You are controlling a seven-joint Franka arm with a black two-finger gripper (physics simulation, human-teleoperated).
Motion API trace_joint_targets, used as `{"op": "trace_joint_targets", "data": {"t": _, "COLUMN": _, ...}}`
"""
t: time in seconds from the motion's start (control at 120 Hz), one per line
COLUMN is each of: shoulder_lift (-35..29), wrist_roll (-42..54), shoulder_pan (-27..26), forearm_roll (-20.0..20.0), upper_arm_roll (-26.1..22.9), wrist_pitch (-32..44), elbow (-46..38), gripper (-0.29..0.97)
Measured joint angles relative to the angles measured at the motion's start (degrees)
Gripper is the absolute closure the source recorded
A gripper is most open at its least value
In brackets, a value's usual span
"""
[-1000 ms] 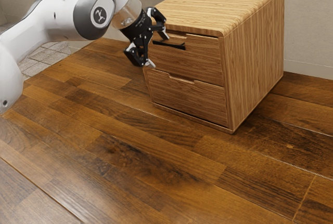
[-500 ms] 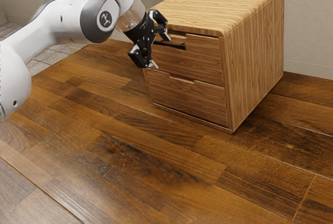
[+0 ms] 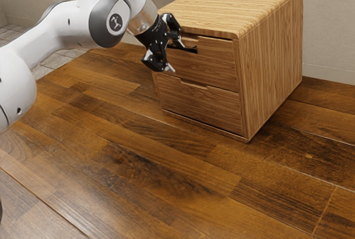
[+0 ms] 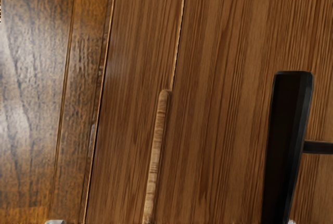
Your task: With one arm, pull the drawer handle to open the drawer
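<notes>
The top drawer [image 3: 208,61] belongs to a small two-drawer cabinet [image 3: 266,56] of pale striped wood, which stands on a dark plank floor [image 3: 166,183] close to a plain wall [image 3: 330,23]. The drawer's front is a flat panel of the same wood. It lies in line with the front below it, so the drawer looks shut.

Its handle [image 3: 187,48] is a thin black bar held a little off the front on short black stems. It sits near the panel's upper edge, towards the exterior view's left. From my hand's camera the handle [image 4: 286,151] appears as a dark bar with a squared-off end, and one stem joins it to the wood.

My gripper [image 3: 171,49] is at the bar's near end with its fingers spread wide. One finger is above the bar and one is below it. It grips nothing, and I cannot tell whether either finger touches the bar.

Under the top drawer is the lower drawer [image 3: 199,103]. It has a slim wooden pull [image 3: 191,85] along its upper edge, just beside my lower finger. Nothing stands between my gripper and the handle.
</notes>
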Motion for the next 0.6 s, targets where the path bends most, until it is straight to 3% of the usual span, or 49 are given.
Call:
{"op": "trace_joint_targets", "data": {"t": 0.217, "shoulder_lift": -0.5, "wrist_roll": -0.3, "shoulder_pan": -0.1, "forearm_roll": -0.5, "upper_arm_roll": 0.2, "wrist_pitch": -1.3, "elbow": -0.3, "gripper": 0.37}}
{"op": "trace_joint_targets", "data": {"t": 0.425, "shoulder_lift": -2.5, "wrist_roll": -0.5, "shoulder_pan": -0.2, "forearm_roll": -0.6, "upper_arm_roll": 0.5, "wrist_pitch": -3.1, "elbow": -1.2, "gripper": 0.64}}
{"op": "trace_joint_targets", "data": {"t": 0.6, "shoulder_lift": -5.9, "wrist_roll": -0.7, "shoulder_pan": -0.5, "forearm_roll": -0.6, "upper_arm_roll": 0.9, "wrist_pitch": -3.9, "elbow": -5.2, "gripper": 0.73}}
